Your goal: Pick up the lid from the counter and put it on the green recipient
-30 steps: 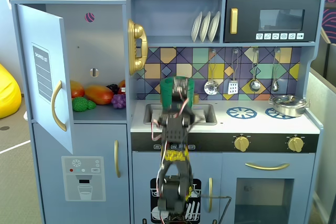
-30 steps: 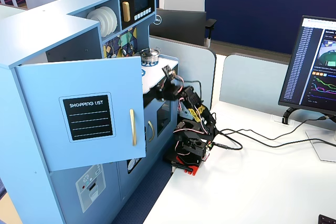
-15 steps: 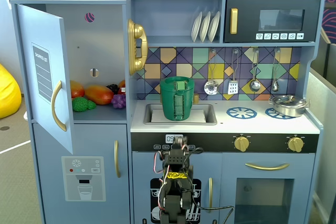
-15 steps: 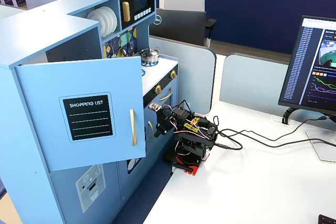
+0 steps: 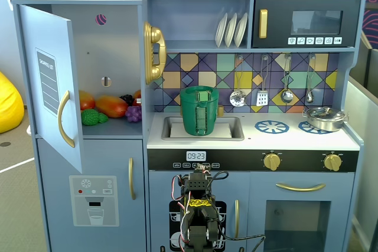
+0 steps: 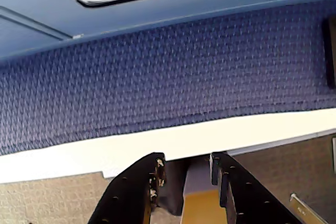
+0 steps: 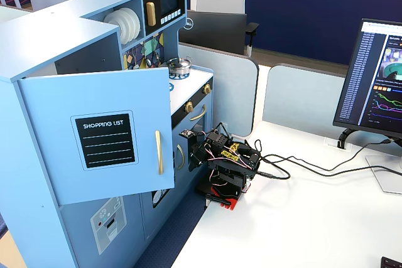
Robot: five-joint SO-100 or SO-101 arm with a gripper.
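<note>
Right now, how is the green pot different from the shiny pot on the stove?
The green pot is tall, dull plastic and stands at the sink; the shiny pot is low, silver metal and sits on a blue burner ring at the right end. The green pot has a ribbed strap handle facing front; the shiny pot shows none like it. Both stand upright on the white counter, each lidded.

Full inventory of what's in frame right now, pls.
Dark-green plastic cylindrical pot: 1, green, at the sink of the white counter.
Round green plastic lid: 1, green, on top of that pot.
Shiny silver metal pot: 1, silver, counter's right end in a fixed view.
White plates: 3, white, upper shelf.
Hanging utensils: 4, silver, backsplash.
Toy fruit: several, mixed colours, open cupboard.
Monitor: 1, black, desk.
Robot arm: 1, black, folded below the counter.
End effector: 1, black, open, empty.
</note>
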